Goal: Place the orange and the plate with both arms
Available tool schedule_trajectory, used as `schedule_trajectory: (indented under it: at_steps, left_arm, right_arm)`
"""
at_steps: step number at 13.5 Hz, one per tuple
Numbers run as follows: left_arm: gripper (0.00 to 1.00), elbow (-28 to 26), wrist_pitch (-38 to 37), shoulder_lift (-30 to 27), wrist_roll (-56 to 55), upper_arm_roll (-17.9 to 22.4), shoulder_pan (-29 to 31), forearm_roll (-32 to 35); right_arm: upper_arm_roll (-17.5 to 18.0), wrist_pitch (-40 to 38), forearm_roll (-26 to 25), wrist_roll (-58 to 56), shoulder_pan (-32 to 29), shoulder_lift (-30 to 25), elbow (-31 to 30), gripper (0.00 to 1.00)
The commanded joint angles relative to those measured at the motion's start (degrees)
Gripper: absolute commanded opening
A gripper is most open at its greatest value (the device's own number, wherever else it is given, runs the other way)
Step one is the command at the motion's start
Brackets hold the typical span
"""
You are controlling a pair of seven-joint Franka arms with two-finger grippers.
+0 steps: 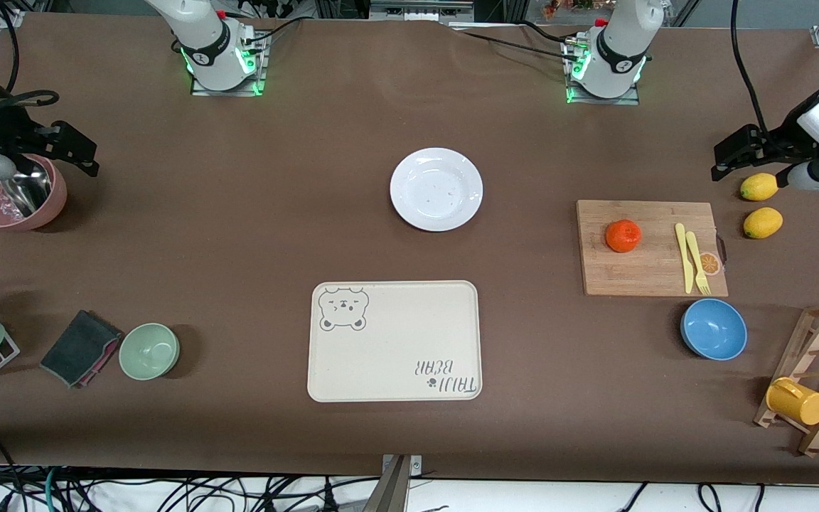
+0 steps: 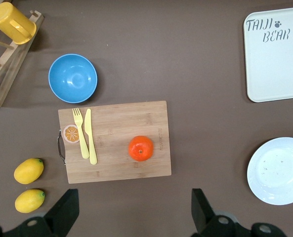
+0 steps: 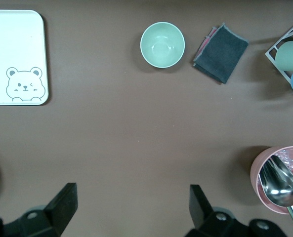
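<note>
The orange (image 1: 623, 235) (image 2: 141, 148) sits on a wooden cutting board (image 1: 651, 281) toward the left arm's end of the table. The white plate (image 1: 436, 189) (image 2: 277, 171) lies empty mid-table, farther from the front camera than the bear tray. My left gripper (image 1: 726, 160) (image 2: 135, 210) hangs open and empty high over the table beside the lemons. My right gripper (image 1: 86, 156) (image 3: 131, 207) hangs open and empty over the right arm's end, by the pink bowl. In the right wrist view only a sliver of the plate shows.
A cream bear tray (image 1: 395, 341) lies nearer the front camera than the plate. Yellow knife and fork (image 1: 690, 259) rest on the board. Around stand a blue bowl (image 1: 714, 328), two lemons (image 1: 758, 186), a wooden rack with a yellow mug (image 1: 797, 400), green bowl (image 1: 149, 350), dark cloth (image 1: 81, 347), pink bowl with spoon (image 1: 15, 192).
</note>
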Motion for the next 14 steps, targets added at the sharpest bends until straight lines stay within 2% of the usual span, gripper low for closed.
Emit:
schedule_trajectory:
  at_steps: [1, 9, 14]
  left_arm:
    - [1.0, 2.0, -1.0, 0.7, -0.4, 0.2, 0.5, 0.6]
    - [1.0, 1.3, -1.1, 0.2, -1.0, 0.1, 0.5, 0.6]
    - [1.0, 1.3, -1.3, 0.2, -6.0, -0.2, 0.5, 0.6]
  right_arm:
    - [0.1, -1.1, 0.9, 0.4, 0.0, -0.3, 0.8, 1.0]
    - [0.1, -1.7, 0.9, -0.4, 0.0, -0.3, 0.8, 1.0]
    - [0.1, -1.9, 1.0, -0.2, 0.0, -0.3, 0.8, 1.0]
